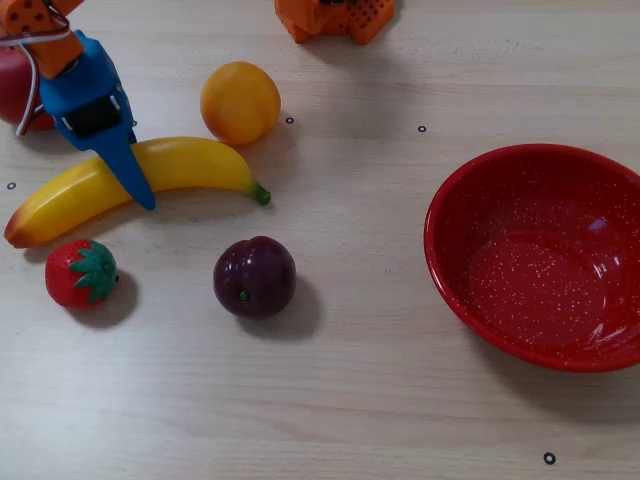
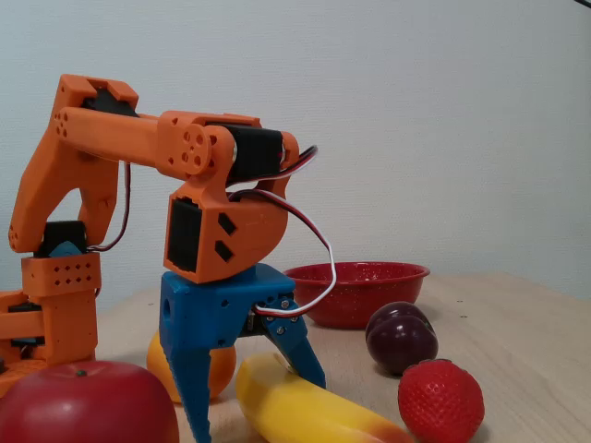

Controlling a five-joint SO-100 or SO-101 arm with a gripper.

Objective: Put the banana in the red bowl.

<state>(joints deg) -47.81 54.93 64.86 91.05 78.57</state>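
At the desk's left (image 1: 330, 400) | claw (image 2: 249, 406) open, straddling banana (image 1: 190, 165), holding nothing | risk: glossy curve slips out, bumping strawberry (image 1: 82, 272) | red bowl (image 1: 545, 255) far right.

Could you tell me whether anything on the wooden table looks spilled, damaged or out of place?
Nothing stands out. The shiny red speckled bowl sits upright and empty, the glossy yellow plastic banana lies flat and intact under the blue gripper, and the other toy fruits rest apart from one another, undamaged.

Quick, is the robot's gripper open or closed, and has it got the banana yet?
Gripper: open, its fingers straddling the banana, which lies on the table, not yet gripped.
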